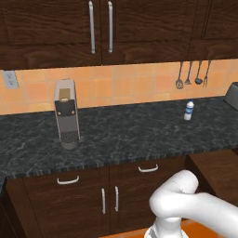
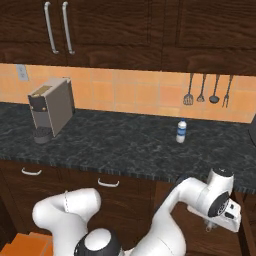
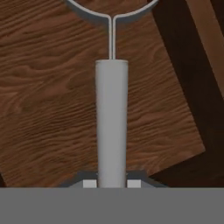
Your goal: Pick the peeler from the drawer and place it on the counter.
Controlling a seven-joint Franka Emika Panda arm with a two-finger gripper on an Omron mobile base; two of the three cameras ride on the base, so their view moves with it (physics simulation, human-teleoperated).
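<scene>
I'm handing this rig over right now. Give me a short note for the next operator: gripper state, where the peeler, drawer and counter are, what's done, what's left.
Gripper: down in the drawer, fingertips on either side of the peeler handle, apparently closed on it.
Peeler: handle runs up the hand view, loop head at the top, over the drawer's wooden floor.
Counter: holds a coffee machine and a small white bottle.
Done: reach and likely grasp.
Left: lift the peeler out and set it on the counter.

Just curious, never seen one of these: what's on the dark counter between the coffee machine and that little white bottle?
Nothing. In both base views the counter is bare between the coffee machine and the white bottle.
</scene>
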